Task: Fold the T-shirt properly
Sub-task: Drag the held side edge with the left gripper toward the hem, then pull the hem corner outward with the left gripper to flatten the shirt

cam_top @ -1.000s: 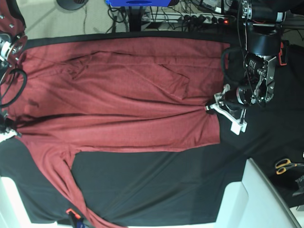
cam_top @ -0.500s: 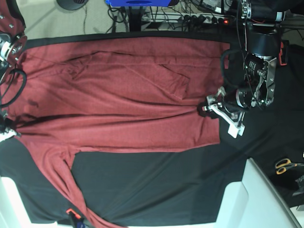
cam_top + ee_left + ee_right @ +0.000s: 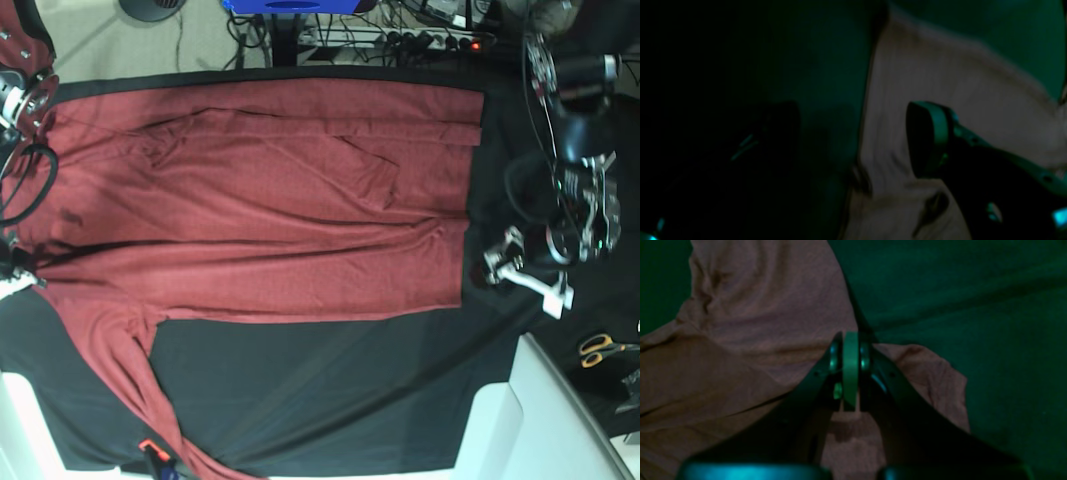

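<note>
While the right gripper (image 3: 850,373) pinches the T-shirt (image 3: 250,200) shut at the left edge, the left gripper (image 3: 520,275), jaws open and empty beside the right hem, should seize that hem squarely.

The right wrist view is dim and green-tinted. The right gripper (image 3: 850,355) sits at the centre with its two dark fingers (image 3: 813,380) drawn together — the pale pads meet with no gap, and no cloth shows between them at the tip. Beneath and to the left spreads the T-shirt (image 3: 740,350), rumpled, with soft creases running across it. A smaller lobe of the same cloth lies to the right of the fingers. Beyond its edge, the dark tablecloth (image 3: 973,306) fills the upper right — faintly wrinkled.
</note>
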You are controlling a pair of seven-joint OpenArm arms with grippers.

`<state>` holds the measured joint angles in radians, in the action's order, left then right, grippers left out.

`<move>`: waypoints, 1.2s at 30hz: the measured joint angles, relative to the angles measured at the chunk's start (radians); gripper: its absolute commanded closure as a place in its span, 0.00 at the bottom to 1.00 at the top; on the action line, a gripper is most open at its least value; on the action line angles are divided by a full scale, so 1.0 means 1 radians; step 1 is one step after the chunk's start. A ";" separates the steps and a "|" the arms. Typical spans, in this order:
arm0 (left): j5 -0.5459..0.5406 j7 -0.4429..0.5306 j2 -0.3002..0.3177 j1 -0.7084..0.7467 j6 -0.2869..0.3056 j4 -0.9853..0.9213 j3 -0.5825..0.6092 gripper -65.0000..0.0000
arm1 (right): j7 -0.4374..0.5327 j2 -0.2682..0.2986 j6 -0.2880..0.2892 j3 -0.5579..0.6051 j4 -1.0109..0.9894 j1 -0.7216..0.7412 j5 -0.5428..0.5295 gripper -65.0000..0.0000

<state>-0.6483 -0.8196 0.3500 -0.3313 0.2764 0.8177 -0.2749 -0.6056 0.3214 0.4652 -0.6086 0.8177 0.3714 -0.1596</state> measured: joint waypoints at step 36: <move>0.386 0.405 -0.114 -0.270 0.026 -0.515 -0.011 1.00 | 0.003 0.003 0.000 0.000 0.000 0.002 0.002 1.00</move>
<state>-0.2623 -0.4149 0.2356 -0.6014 0.3027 0.3027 -0.2859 -0.6025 0.3244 0.4652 -0.6086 0.8181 0.3737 -0.1577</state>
